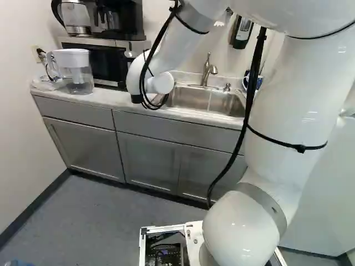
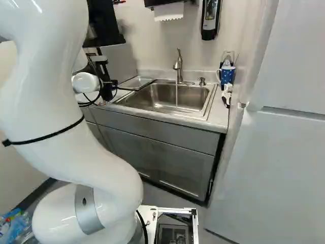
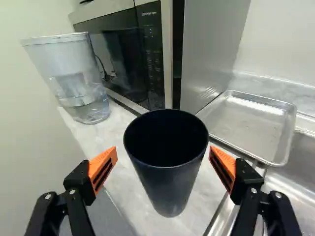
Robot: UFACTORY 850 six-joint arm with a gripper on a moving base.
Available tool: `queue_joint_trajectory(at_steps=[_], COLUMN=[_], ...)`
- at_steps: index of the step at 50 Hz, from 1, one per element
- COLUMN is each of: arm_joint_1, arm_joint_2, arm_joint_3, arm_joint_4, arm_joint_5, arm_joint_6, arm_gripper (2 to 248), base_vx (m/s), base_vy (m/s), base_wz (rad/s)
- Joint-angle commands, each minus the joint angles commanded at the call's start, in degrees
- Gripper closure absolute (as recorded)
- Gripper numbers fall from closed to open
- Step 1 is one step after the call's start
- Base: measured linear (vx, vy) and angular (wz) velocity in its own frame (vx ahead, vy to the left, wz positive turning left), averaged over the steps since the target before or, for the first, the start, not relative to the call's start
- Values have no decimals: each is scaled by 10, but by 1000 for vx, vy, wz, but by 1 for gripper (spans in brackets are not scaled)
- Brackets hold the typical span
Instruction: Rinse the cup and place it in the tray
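Upright black cup (image 3: 168, 189), water stream (image 2: 176, 96) in sink (image 2: 197, 94)

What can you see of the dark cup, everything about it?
The cup looks plain, smooth and near-black, perhaps plastic or coated metal: round, wide at the rim, narrower at the base, no handle showing. It stands upright on the counter, between the open fingers of the tool and outside the tray. Its inside is too dark to read.
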Motion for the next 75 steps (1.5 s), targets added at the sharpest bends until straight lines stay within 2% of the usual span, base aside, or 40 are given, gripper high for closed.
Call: queue_joint_trajectory(at_steps=[7,8,12,13,18,19,23,24,39,75], arm_joint_1=[0,0,0,0,0,0,0,0,-4,-65], arm_joint_2=[0,0,0,0,0,0,0,0,3,13], arm_joint_3=[0,0,0,0,0,0,0,0,-2,-37], arm_joint_4=[0,0,0,0,0,0,0,0,0,0], arm_joint_5=[0,0,0,0,0,0,0,0,0,0], arm_joint_6=[0,0,0,0,0,0,0,0,0,0], arm_gripper=[5,38,38,77,77,113,113,124,124,124], base_vx=[0,0,0,0,0,0,0,0,0,0], base_vy=[0,0,0,0,0,0,0,0,0,0], base_wz=[0,0,0,0,0,0,0,0,0,0])
